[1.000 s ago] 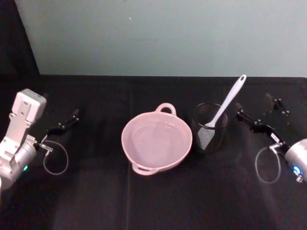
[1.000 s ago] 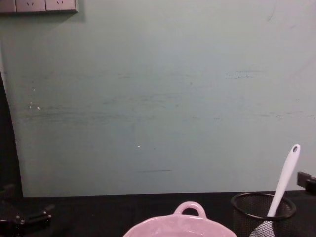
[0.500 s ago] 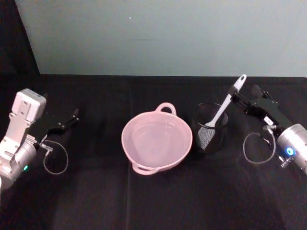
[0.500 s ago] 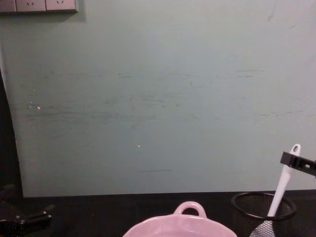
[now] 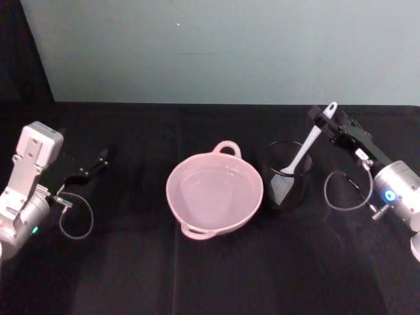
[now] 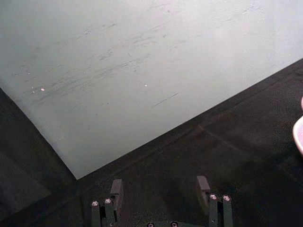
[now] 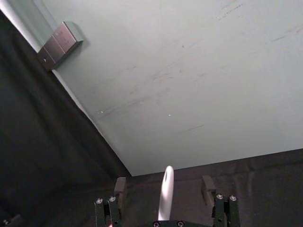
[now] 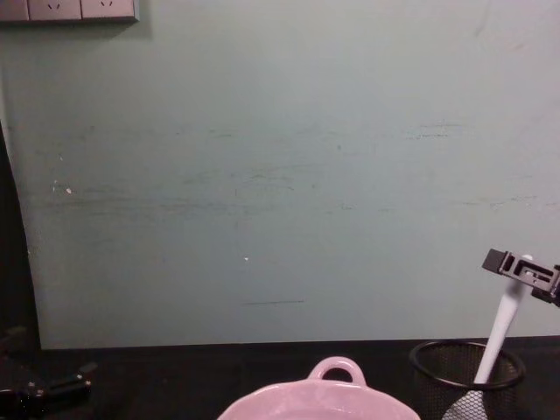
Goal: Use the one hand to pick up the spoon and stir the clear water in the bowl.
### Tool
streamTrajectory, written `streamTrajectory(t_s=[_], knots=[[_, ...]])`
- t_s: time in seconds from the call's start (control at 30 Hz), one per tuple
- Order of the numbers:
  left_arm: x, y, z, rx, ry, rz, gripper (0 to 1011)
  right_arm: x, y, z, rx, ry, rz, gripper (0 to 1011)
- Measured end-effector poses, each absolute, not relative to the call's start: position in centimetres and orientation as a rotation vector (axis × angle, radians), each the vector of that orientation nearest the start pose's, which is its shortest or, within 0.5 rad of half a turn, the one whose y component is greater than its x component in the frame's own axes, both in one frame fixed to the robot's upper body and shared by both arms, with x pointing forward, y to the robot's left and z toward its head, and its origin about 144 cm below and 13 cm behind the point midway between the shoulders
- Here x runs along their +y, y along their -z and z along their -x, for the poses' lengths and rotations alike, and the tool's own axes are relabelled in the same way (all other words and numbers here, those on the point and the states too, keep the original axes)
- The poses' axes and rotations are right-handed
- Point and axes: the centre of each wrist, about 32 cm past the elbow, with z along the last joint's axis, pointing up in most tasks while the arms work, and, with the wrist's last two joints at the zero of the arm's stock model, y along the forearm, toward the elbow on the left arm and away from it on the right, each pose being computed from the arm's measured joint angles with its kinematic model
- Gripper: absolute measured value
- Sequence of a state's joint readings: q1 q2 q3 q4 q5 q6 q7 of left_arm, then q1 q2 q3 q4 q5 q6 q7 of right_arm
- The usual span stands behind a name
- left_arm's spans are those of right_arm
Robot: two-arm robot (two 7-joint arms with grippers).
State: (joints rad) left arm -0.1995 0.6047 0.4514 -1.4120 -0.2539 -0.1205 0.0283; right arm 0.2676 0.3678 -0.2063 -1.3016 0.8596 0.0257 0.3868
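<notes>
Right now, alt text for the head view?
The right gripper, fingers open, straddles the top of the white spoon standing in a black mesh cup beside a pink bowl of water. The left gripper is parked far left.

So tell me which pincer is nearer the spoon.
Right. The right pincer is open around the spoon near its handle tip, above the mesh cup; the left pincer sits far off, beyond the bowl.
</notes>
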Motion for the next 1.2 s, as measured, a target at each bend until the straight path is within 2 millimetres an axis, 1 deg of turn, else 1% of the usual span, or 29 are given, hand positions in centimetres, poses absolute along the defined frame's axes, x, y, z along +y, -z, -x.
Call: streamTrajectory(t_s=[0.07,0.2,0.3,0.5,0.53,0.57,0.6,0.7,0.77,0.83,0.87,0.93,1.0,1.1,1.2], knots=[[30.97,-113.98,-48.86,-0.285,-1.248,-0.304,1011,-30.35,-115.52,-52.89,0.360,1.079,-0.340,1002],[30.97,-113.98,-48.86,-0.285,-1.248,-0.305,1011,-30.10,-115.50,-52.77,0.370,1.080,-0.348,947],[30.97,-113.98,-48.86,-0.285,-1.248,-0.305,1011,-30.09,-115.40,-52.69,0.385,1.088,-0.355,851],[30.97,-113.98,-48.86,-0.285,-1.248,-0.304,1011,-30.15,-115.38,-52.67,0.394,1.091,-0.362,707],[30.97,-113.98,-48.86,-0.285,-1.248,-0.305,1011,-30.15,-115.38,-52.66,0.395,1.091,-0.363,651],[30.97,-113.98,-48.86,-0.285,-1.248,-0.305,1011,-30.17,-115.38,-52.66,0.397,1.091,-0.365,627],[30.97,-113.98,-48.86,-0.285,-1.248,-0.305,1011,-30.18,-115.39,-52.66,0.398,1.089,-0.367,565],[30.97,-113.98,-48.86,-0.285,-1.248,-0.305,1011,-30.18,-115.40,-52.67,0.399,1.087,-0.369,507],[30.97,-113.98,-48.86,-0.285,-1.248,-0.304,1011,-30.19,-115.42,-52.68,0.398,1.085,-0.371,421],[30.97,-113.98,-48.86,-0.285,-1.248,-0.305,1011,-30.19,-115.41,-52.68,0.399,1.085,-0.374,392],[30.97,-113.98,-48.86,-0.285,-1.248,-0.305,1011,-30.20,-115.40,-52.68,0.399,1.084,-0.375,320],[30.97,-113.98,-48.86,-0.285,-1.248,-0.305,1011,-30.19,-115.40,-52.69,0.399,1.083,-0.376,280],[30.97,-113.98,-48.86,-0.285,-1.248,-0.305,1011,-30.21,-115.40,-52.69,0.397,1.081,-0.375,199],[30.97,-113.98,-48.86,-0.285,-1.248,-0.304,1011,-30.22,-115.51,-52.69,0.391,1.079,-0.375,121],[30.97,-113.98,-48.86,-0.285,-1.248,-0.305,1011,-30.20,-115.96,-52.65,0.369,1.074,-0.374,110]])
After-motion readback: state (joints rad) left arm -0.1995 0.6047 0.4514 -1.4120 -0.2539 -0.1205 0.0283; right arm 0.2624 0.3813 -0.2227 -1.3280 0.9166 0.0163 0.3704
